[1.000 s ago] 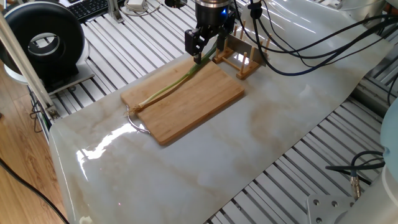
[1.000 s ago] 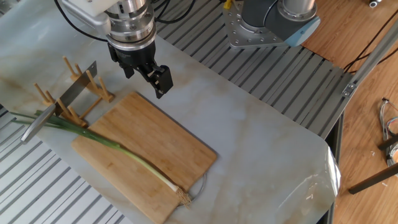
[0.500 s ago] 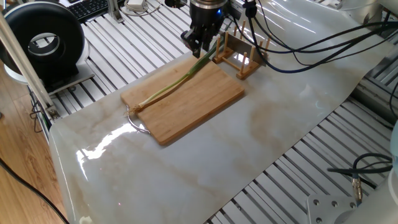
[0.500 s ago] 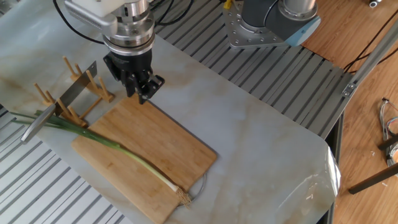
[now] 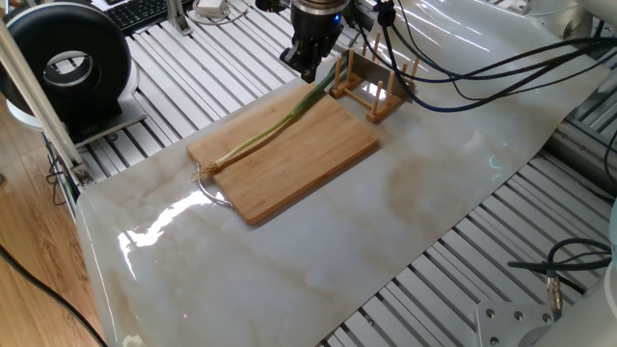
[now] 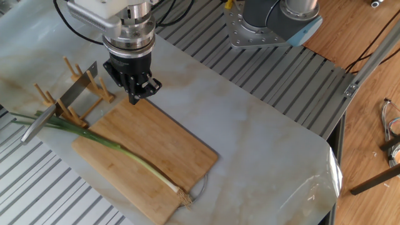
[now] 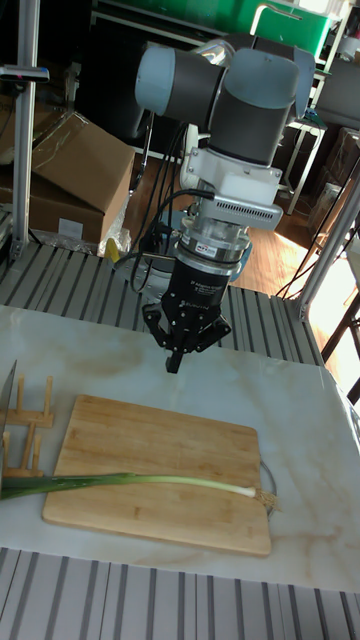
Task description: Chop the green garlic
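Observation:
The green garlic (image 6: 128, 155) lies lengthwise along the near side of the wooden board (image 6: 164, 145), its pale root end at the board's handle corner. Its green leaves (image 6: 39, 119) run off the other end past the knife rack. In the tall fixed view the green garlic (image 7: 150, 482) crosses the board (image 7: 150, 440) from left to right. My gripper (image 6: 137, 95) hangs over the board's far edge near the rack, fingers pressed together and holding nothing. It is clear of the stalk. Seen from the opposite side, the gripper (image 5: 308, 67) is above the leaf end of the garlic (image 5: 265, 135).
A wooden rack (image 6: 78, 94) holding a knife (image 6: 56, 109) stands just off the board's end, close to the gripper. Black cables (image 5: 463, 67) trail behind the arm. A round black device (image 5: 67, 67) sits at the table's corner. A marble-look sheet (image 5: 405, 202) covers the slatted table.
The gripper's fingers, spread apart a second ago, have come together. The gripper has turned and shifted a little toward the rack end of the board. The garlic has not moved.

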You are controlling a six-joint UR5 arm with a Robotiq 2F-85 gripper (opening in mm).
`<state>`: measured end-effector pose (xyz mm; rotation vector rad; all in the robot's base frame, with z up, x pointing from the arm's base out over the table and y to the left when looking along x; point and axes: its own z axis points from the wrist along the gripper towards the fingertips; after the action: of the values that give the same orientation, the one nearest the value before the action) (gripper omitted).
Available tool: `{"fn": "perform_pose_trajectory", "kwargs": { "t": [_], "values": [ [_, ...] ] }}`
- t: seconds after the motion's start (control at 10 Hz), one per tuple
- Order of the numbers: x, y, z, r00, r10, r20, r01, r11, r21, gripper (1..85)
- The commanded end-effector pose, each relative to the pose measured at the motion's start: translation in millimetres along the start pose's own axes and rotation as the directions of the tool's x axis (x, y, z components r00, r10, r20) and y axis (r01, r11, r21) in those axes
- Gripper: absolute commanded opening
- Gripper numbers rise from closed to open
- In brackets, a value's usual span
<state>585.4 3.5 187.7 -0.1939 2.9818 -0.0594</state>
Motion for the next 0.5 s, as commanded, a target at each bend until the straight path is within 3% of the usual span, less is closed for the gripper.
{"fn": "perform_pose_trajectory", "kwargs": {
  "t": [0.0,0.3,0.4],
  "values": [
    [-1.3,-9.8,7.3,1.0,-0.006,0.001,0.006,1.0,0.027,1.3],
    [-1.9,-22.7,12.5,1.0,-0.014,0.0,0.014,0.998,0.064,1.3],
    [-1.2,-34.8,13.8,0.999,-0.036,-0.005,0.036,0.994,0.106,1.3]
  ]
}}
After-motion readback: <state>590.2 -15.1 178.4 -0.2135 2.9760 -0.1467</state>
